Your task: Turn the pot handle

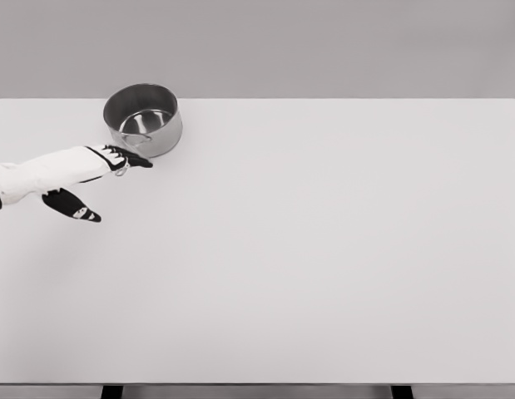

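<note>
Left robot hand (116,160) reaching in from frame's left, dark fingertips (142,162) touching pot (143,119) base; pot sitting upper left on counter (324,249).

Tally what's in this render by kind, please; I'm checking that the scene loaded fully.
Metal pot: 1
White table: 1
Robot hand, the left, next to the pot at its near side: 1
Total: 3
</note>
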Available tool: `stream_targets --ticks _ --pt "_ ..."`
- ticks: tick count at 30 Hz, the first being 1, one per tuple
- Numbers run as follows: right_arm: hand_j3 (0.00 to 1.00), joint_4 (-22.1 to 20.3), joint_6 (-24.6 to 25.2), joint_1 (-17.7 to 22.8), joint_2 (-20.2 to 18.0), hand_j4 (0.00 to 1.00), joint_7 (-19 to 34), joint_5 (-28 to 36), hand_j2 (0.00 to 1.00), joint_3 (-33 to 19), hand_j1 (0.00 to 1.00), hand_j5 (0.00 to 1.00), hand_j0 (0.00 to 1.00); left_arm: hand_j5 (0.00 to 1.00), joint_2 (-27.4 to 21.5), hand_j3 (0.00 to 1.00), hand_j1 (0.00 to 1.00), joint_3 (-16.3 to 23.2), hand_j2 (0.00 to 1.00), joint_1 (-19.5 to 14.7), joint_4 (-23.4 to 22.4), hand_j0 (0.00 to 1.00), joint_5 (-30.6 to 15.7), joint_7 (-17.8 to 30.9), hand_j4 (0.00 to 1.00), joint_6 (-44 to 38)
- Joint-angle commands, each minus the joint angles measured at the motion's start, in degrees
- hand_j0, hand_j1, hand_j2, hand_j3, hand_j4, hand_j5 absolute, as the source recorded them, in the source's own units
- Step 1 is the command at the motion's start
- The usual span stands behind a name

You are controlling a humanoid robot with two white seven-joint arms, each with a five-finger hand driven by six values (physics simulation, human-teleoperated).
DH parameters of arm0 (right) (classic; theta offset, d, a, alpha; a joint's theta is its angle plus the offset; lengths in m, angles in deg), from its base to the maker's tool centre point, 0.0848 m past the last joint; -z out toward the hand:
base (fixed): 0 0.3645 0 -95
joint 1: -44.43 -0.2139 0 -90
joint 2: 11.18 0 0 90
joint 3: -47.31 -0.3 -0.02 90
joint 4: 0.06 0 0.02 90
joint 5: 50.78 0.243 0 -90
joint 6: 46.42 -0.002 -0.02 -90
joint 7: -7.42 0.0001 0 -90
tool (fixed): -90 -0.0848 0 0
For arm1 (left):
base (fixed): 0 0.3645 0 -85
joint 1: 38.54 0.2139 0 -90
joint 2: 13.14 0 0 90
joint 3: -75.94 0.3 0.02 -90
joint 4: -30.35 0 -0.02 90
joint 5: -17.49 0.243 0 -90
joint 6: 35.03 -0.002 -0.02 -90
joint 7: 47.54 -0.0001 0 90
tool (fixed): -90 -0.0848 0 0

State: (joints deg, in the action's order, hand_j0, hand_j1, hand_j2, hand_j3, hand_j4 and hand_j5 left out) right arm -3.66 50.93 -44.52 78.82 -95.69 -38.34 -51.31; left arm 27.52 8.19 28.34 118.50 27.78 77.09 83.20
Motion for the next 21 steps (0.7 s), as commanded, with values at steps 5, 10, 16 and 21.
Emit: stream_targets --ticks 5,10,16,21 --pt "1.00 0.00 0.39 0.00 0.00 1.00 0.01 -0.05 1.00 0.01 1.00 1.00 1.00 1.00 1.36 1.00 1.00 0.95 1.00 -0.79 0.18 1.00 -0.18 0.37 1.00 0.06" --pt "1.00 0.00 0.39 0.00 0.00 1.00 0.01 0.04 1.00 0.01 1.00 1.00 1.00 1.00 6.45 1.00 1.00 0.95 1.00 -4.48 0.18 1.00 -0.27 0.37 1.00 -3.35" --pt "1.00 0.00 0.39 0.00 0.00 1.00 0.01 0.04 1.00 0.01 1.00 1.00 1.00 1.00 6.98 1.00 1.00 25.54 1.00 -23.19 -4.12 1.00 -0.36 0.37 1.00 -26.30" --pt "1.00 0.00 0.39 0.00 0.00 1.00 0.01 0.04 1.00 0.01 1.00 1.00 1.00 1.00 7.60 1.00 1.00 32.85 1.00 -29.79 -10.36 1.00 -7.30 -1.15 1.00 -36.14"
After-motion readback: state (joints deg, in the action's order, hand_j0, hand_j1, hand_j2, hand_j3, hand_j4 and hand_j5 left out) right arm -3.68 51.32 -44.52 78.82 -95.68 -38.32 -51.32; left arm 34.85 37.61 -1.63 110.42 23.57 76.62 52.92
